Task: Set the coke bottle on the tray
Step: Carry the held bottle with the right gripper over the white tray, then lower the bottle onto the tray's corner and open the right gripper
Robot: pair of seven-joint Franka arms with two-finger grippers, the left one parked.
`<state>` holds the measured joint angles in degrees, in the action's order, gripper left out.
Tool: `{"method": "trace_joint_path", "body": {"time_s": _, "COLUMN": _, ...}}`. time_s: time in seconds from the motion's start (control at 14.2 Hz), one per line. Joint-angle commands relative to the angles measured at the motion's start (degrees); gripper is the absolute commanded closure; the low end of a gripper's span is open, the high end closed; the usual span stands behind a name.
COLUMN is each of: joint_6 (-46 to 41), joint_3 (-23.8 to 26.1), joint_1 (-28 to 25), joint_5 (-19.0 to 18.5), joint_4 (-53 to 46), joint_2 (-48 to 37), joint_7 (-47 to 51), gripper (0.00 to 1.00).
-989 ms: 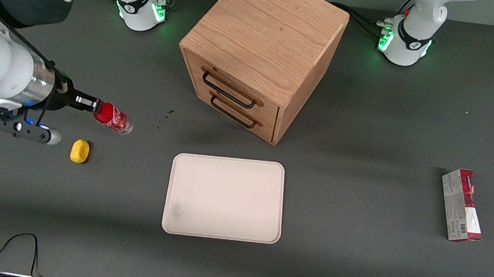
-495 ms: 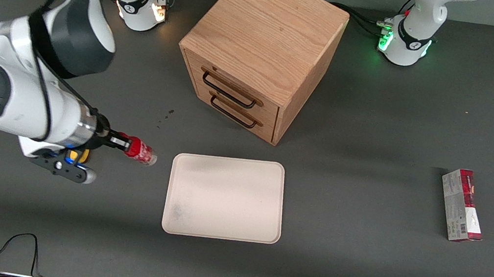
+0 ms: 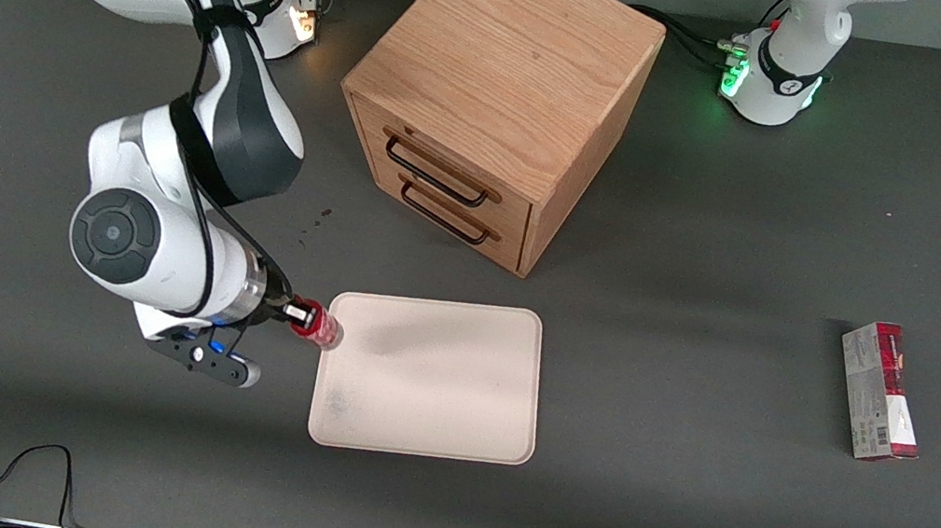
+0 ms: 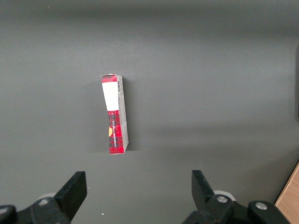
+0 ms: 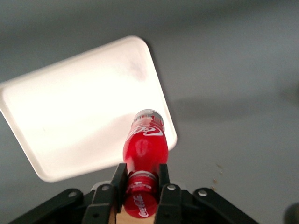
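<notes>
Dark grey tabletop carries one tray (image 3: pixel 450 393), one wooden two-drawer cabinet (image 3: pixel 497 98) and one red-and-grey carton (image 3: pixel 880 392) (print unreadable). One coke bottle (image 5: pixel 145 144), white script on red, is pinched at its neck by the gripper (image 5: pixel 141 179), above the tray's edge nearest the working arm.

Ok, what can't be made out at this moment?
- Front view: the gripper covers part of the bottle's neck.
- Right wrist view: the fingers hide the coke bottle neck.
- Drawer cabinet: contents hidden.
</notes>
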<state>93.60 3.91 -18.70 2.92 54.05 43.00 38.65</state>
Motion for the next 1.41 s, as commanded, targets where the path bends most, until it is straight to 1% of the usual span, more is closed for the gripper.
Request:
{"method": "trace_joint_path", "body": {"time_s": 0.0, "joint_6": 3.9, "joint_3": -0.6, "joint_1": -0.4, "joint_5": -1.5, "joint_4": -3.4, "joint_2": 3.3, "joint_7": 3.0, "gripper": 1.00}}
{"method": "trace_joint_path", "body": {"time_s": 0.28, "joint_6": 11.0, "joint_3": -0.7, "joint_1": -0.3, "joint_5": -1.7, "joint_4": -4.3, "joint_2": 6.7, "joint_7": 3.4, "gripper": 1.00}}
{"method": "trace_joint_path", "body": {"time_s": 0.49, "joint_6": 11.7, "joint_3": -0.8, "joint_1": -0.3, "joint_5": -1.8, "joint_4": -6.2, "joint_2": 9.1, "joint_7": 3.4, "gripper": 1.00}}
{"method": "trace_joint_path", "body": {"time_s": 0.64, "joint_6": 12.7, "joint_3": -0.7, "joint_1": -0.3, "joint_5": -3.2, "joint_4": -6.2, "joint_2": 10.3, "joint_7": 3.3, "gripper": 1.00}}
{"method": "trace_joint_path", "body": {"time_s": 1.34, "joint_6": 13.0, "joint_3": -0.6, "joint_1": -0.3, "joint_5": -3.3, "joint_4": -6.1, "joint_2": 11.3, "joint_7": 3.4, "gripper": 1.00}}
